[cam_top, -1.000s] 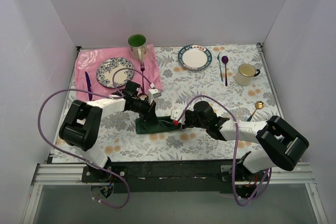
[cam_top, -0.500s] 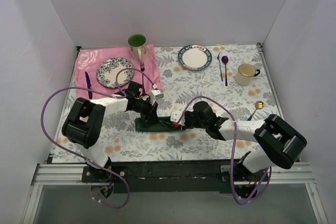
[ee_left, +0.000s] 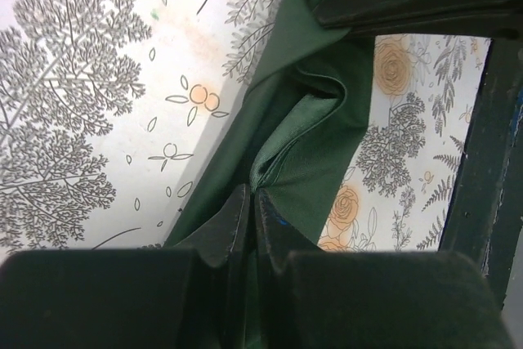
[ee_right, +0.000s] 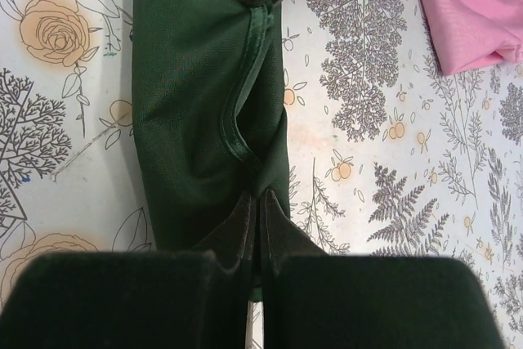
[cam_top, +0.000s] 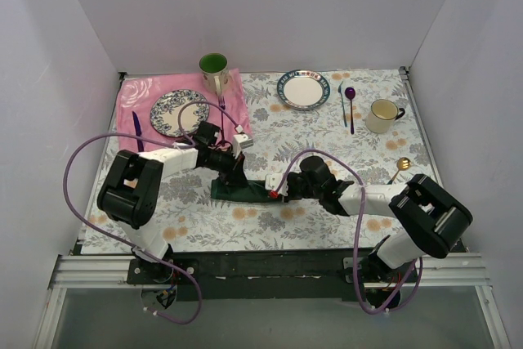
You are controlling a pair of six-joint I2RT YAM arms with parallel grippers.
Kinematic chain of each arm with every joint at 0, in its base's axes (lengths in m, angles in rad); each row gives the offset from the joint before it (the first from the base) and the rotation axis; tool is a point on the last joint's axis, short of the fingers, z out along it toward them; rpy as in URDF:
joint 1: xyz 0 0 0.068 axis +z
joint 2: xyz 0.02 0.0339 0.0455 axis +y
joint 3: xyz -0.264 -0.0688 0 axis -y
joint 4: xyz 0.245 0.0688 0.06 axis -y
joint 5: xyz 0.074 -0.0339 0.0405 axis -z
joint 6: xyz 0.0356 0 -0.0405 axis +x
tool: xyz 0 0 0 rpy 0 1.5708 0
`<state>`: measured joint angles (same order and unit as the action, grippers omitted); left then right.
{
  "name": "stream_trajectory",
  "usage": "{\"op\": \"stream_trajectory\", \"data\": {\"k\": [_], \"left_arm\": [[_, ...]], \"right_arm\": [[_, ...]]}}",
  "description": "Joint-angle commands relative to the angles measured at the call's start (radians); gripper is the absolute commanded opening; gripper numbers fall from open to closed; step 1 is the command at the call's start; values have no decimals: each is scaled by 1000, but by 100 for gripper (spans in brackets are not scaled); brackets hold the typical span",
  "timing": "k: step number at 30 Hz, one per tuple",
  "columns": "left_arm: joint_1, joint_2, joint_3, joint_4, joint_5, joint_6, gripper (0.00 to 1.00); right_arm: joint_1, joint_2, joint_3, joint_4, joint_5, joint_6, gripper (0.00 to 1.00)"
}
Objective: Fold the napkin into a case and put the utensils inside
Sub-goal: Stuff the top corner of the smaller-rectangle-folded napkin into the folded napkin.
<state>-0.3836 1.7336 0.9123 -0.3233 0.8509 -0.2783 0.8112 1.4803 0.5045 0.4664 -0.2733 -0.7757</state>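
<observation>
left gripper (ee_left: 252, 202): fingers pinched closed on a fold of the dark green soft cloth napkin (ee_left: 310, 132), near its middle. right gripper (ee_right: 260, 202): fingers pressed together on the napkin's hem at the right end. napkin lies as a narrow bunched strip on the floral-print tablecloth (cam_top: 204, 226), mid-table, stretched between both grippers. slim gold-headed spoon (cam_top: 402, 166) lies well apart, far right.

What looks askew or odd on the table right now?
The napkin is puckered between the left gripper and right gripper, both pinching it, its hem buckling instead of lying flat. Nothing looks spilled or broken.
</observation>
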Motion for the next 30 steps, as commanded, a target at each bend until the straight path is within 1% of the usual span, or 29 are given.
{"op": "stream_trajectory", "data": {"k": [1, 8, 13, 16, 20, 23, 26, 27, 30], "left_arm": [[-5, -88, 8, 4, 24, 39, 0], [-6, -6, 34, 9, -3, 48, 0], [-5, 52, 54, 33, -19, 24, 0], [-5, 89, 63, 26, -32, 8, 0], [-5, 122, 79, -19, -56, -22, 0], [-3, 141, 74, -39, -59, -36, 0], [-3, 145, 63, -30, -62, -45, 0], [-3, 149, 63, -30, -61, -45, 0], [-3, 161, 68, -28, -65, -51, 0]], "right_arm": [[-7, 15, 45, 6, -47, -34, 1], [-20, 31, 55, -3, -81, -60, 1], [-26, 44, 62, -12, -96, -83, 1], [-33, 58, 68, -12, -102, -97, 1], [-50, 74, 109, -26, -70, -83, 1], [-63, 72, 166, -64, -24, -28, 16], [-67, 71, 245, -169, 12, 35, 30], [-69, 72, 278, -192, 19, 44, 37], [-70, 75, 301, -235, 69, 67, 46]]}}
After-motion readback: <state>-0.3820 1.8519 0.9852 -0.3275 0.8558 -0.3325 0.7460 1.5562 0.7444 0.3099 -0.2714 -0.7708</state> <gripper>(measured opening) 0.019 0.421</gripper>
